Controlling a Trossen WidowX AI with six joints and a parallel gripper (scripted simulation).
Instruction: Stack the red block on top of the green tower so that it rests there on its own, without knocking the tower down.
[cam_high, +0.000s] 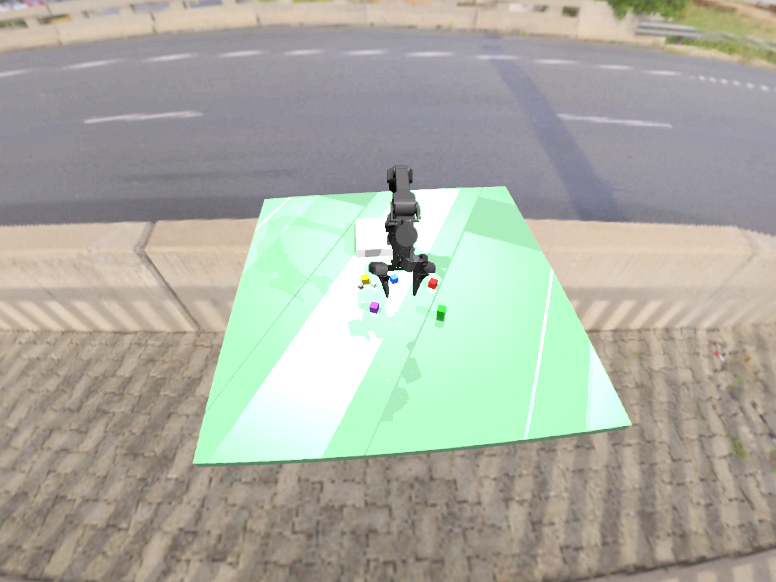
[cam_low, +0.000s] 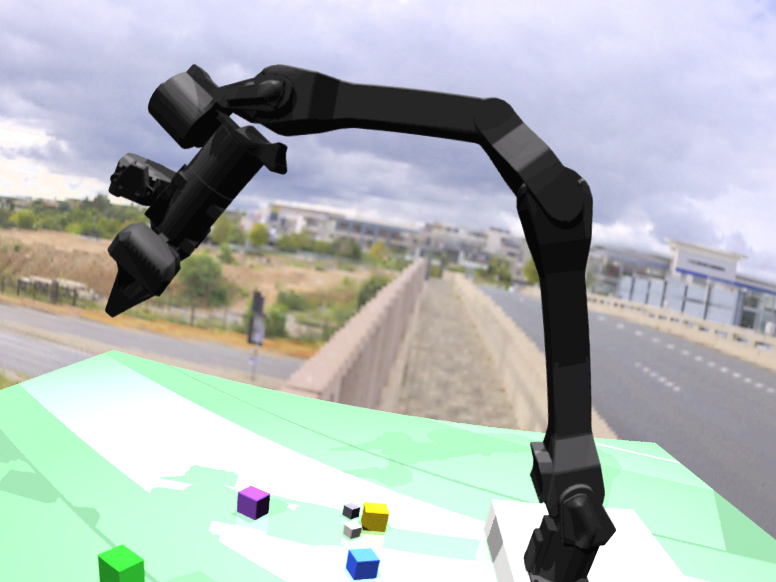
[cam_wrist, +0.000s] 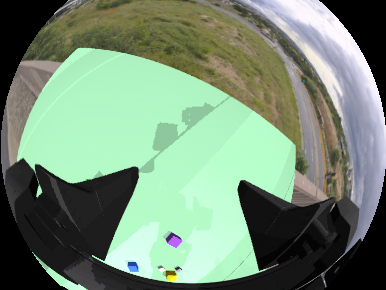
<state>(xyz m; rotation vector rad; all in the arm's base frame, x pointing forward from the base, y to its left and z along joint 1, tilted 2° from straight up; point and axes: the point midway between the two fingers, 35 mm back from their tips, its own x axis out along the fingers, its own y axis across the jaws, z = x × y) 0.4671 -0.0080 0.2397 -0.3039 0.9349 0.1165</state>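
The red block (cam_high: 433, 283) sits on the table, to the right of the gripper in the top view. It is not visible in the exterior view or the wrist view. The green tower (cam_high: 441, 312) (cam_low: 121, 566) stands upright on the table, nearer the front than the red block and apart from it. In the wrist view the tower is almost wholly hidden behind the left finger. My gripper (cam_high: 401, 294) (cam_wrist: 189, 180) is open and empty, with its fingers wide apart. It hangs high above the table, tilted forward and down, touching no block.
A purple block (cam_high: 374, 307) (cam_low: 253, 503) (cam_wrist: 174, 240), a blue block (cam_high: 393, 279) (cam_low: 362, 563) (cam_wrist: 132, 267) and a yellow block (cam_high: 364, 279) (cam_low: 374, 517) (cam_wrist: 171, 275) lie on the table (cam_high: 476, 388). Two tiny cubes, dark (cam_low: 351, 510) and pale (cam_low: 352, 530), lie beside the yellow block. A white slab (cam_high: 369, 234) is by the arm's base.
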